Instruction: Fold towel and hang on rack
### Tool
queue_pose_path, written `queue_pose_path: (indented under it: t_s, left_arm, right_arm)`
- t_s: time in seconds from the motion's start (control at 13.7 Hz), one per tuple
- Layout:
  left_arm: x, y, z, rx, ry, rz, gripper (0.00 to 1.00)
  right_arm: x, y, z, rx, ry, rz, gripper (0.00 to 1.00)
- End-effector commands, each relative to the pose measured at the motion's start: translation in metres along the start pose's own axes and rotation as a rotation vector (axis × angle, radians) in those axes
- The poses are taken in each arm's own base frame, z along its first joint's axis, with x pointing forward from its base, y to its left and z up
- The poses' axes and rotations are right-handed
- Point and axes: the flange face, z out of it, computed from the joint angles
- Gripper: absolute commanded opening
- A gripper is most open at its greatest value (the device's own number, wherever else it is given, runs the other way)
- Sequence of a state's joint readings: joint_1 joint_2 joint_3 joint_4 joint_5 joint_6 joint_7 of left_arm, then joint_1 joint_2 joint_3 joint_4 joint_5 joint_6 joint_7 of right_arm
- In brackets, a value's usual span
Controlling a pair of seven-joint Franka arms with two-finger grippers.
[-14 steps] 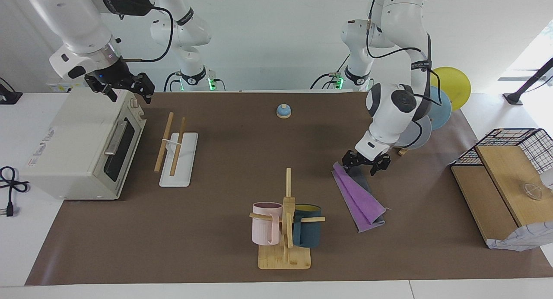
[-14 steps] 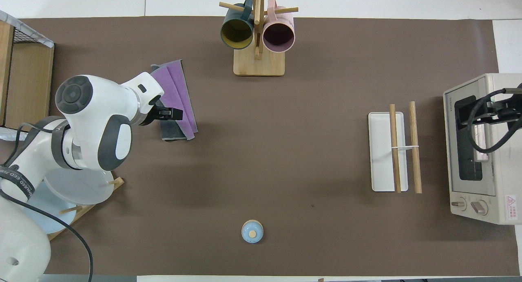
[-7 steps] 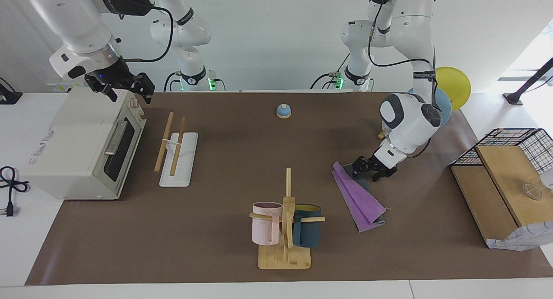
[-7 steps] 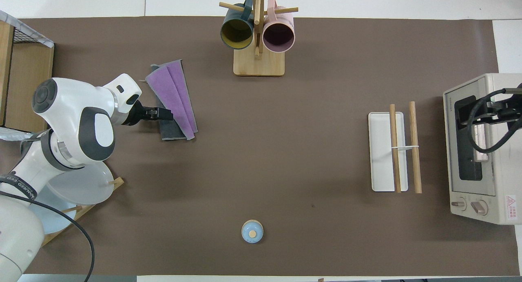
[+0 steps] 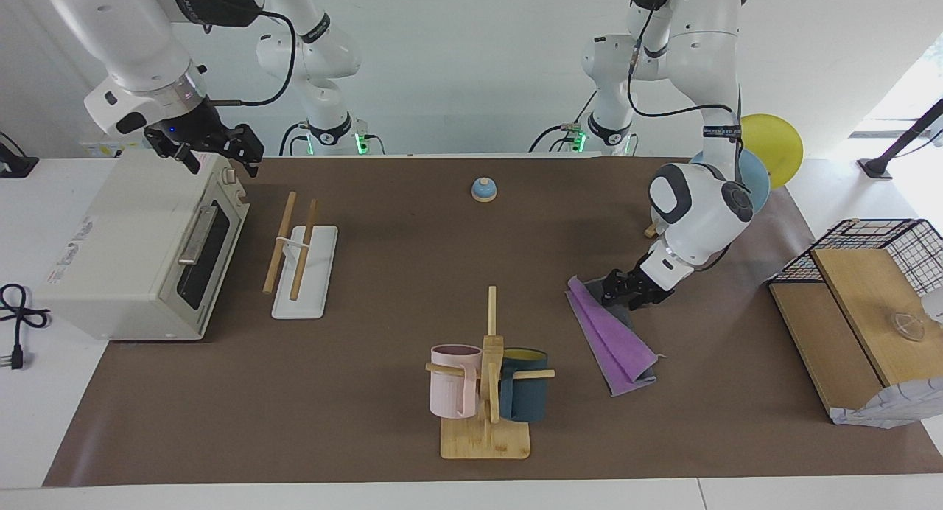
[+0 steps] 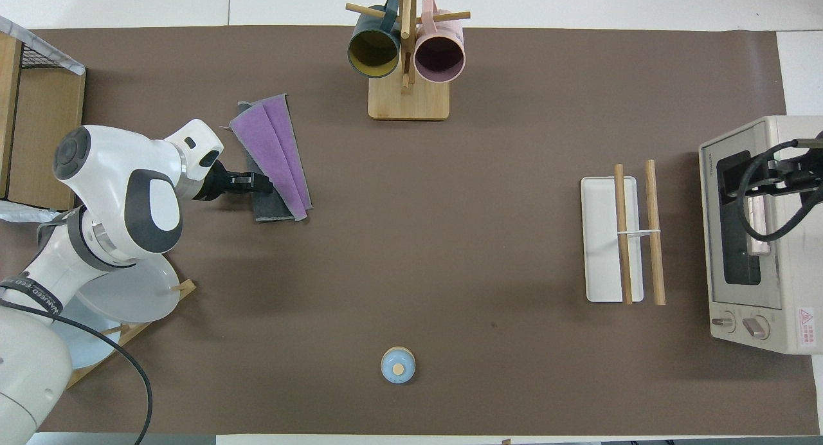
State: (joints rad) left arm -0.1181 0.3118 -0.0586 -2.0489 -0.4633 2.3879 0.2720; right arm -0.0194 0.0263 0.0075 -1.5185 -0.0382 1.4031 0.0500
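Note:
The towel point(image 5: 617, 342) lies folded into a long purple strip on the brown mat, with its grey underside showing along the edge toward the left arm's end; it also shows in the overhead view point(image 6: 278, 154). My left gripper point(image 5: 625, 293) is low at the towel's end nearer to the robots, tilted sideways onto the grey layer point(image 6: 256, 182). The rack point(image 5: 295, 250), two wooden rods on a white base, stands beside the toaster oven toward the right arm's end point(image 6: 633, 234). My right gripper point(image 5: 215, 150) waits open above the toaster oven.
A toaster oven point(image 5: 140, 245) sits at the right arm's end. A bamboo mug stand point(image 5: 486, 392) with pink and teal mugs stands beside the towel. A small blue bell point(image 5: 483, 189) is near the robots. Plates in a holder point(image 5: 762, 160) and a wire-and-wood crate point(image 5: 862, 289) are at the left arm's end.
The left arm has swung its wrist toward its own end of the table and tilted the gripper down to the towel's near end. The towel has barely shifted. The right arm has not moved.

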Motion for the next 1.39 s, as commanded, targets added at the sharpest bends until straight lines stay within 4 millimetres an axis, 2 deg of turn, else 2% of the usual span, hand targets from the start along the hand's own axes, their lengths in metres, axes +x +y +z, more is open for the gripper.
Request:
queue_pose_path:
  t_s: [0.0, 0.36, 0.88, 1.02, 1.09, 1.17, 1.24, 1.31]
  left_arm:
    - [-0.0115, -0.0054, 0.0071, -0.027, -0.045, 0.007, 0.70]
    - [-0.0134, -0.0039, 0.0141, -0.047, -0.027, -0.024, 0.69]
    - [-0.0090, -0.0020, 0.0112, -0.046, -0.014, -0.021, 0.46]
    - [-0.0084, -0.0018, 0.0107, -0.046, -0.013, -0.020, 0.35]
    - [-0.0085, -0.0010, 0.0110, -0.046, -0.013, -0.019, 0.24]
    - [-0.0088, -0.0005, 0.0105, -0.048, -0.016, -0.020, 0.07]
    - [-0.0089, -0.0013, 0.0103, -0.049, -0.017, -0.024, 0.00]
    - [-0.0088, -0.0009, 0.0102, -0.050, -0.020, -0.026, 0.00]
  right_arm:
    - [-0.0059, 0.0037, 0.0003, -0.006, 0.001, -0.010, 1.00]
    - [-0.0059, 0.0037, 0.0003, -0.006, 0.001, -0.010, 1.00]
    - [-0.0059, 0.0037, 0.0003, -0.006, 0.001, -0.012, 1.00]
    - [-0.0060, 0.0037, 0.0004, -0.006, -0.001, -0.012, 1.00]
    - [-0.0059, 0.0037, 0.0003, -0.006, 0.001, -0.012, 1.00]
    - [-0.0058, 0.0045, 0.0003, -0.005, 0.001, -0.009, 1.00]
    - [-0.0060, 0.0037, 0.0004, -0.006, -0.001, -0.010, 1.00]
    - [-0.0060, 0.0037, 0.0004, -0.006, -0.001, -0.010, 1.00]
